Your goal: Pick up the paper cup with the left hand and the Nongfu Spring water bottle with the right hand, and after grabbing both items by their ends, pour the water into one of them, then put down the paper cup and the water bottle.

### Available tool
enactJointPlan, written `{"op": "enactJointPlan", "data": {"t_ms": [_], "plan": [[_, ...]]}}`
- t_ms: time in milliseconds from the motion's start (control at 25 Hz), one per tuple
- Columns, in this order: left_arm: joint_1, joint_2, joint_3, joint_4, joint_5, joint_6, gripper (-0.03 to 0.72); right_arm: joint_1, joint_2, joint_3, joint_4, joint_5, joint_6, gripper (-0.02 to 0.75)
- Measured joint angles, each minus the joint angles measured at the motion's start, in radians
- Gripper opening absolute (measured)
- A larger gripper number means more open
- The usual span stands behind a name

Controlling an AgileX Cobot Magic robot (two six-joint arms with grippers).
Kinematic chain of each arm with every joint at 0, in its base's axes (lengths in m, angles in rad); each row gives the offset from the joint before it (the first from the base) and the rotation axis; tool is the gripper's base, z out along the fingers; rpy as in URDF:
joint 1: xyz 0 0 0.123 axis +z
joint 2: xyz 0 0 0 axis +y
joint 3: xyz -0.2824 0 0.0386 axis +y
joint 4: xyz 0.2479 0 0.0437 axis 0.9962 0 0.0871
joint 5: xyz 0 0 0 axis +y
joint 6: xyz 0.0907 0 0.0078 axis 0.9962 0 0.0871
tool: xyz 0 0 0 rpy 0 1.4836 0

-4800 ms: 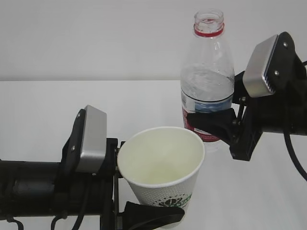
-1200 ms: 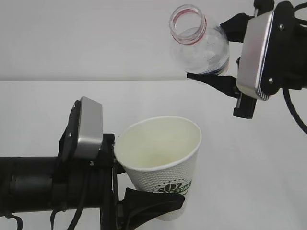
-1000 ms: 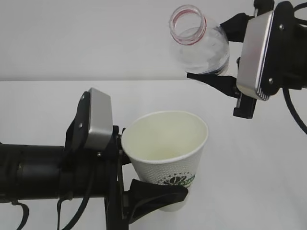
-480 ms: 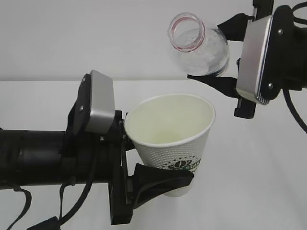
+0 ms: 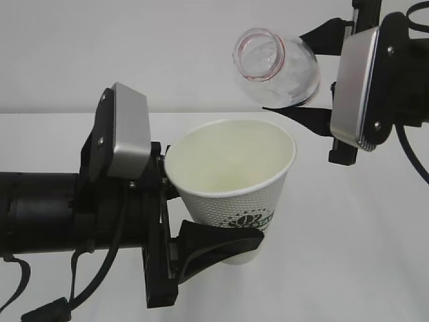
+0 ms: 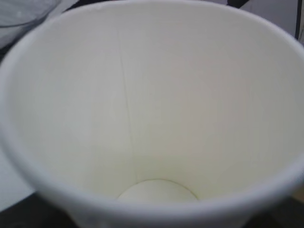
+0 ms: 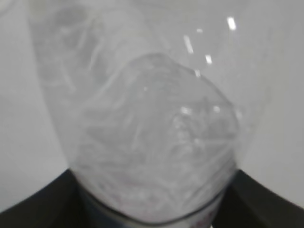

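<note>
My left pincer (image 5: pixel 221 231) grips the paper cup (image 5: pixel 231 181) upright above the desk (image 5: pixel 375 255), w/ my right pincer (image 5: pixel 305 77) gripping the tilted water bottle (image 5: pixel 278 67), mouth just above cup's rim.

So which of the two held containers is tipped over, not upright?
The bottle in the right gripper: it leans with its open mouth towards the cup, which the left gripper holds upright.

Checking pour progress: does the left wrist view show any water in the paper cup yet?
No, the paper cup looks dry, its bare pale bottom showing.
</note>
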Motion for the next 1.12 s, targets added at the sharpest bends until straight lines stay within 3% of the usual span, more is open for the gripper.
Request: {"op": "enactJointPlan", "data": {"t_ms": [1120], "plan": [[0.0,0.0,0.0,0.079,-0.037,-0.041,0.528,0.0,0.0,-0.01,0.048,0.0,-0.158,0.471]]}}
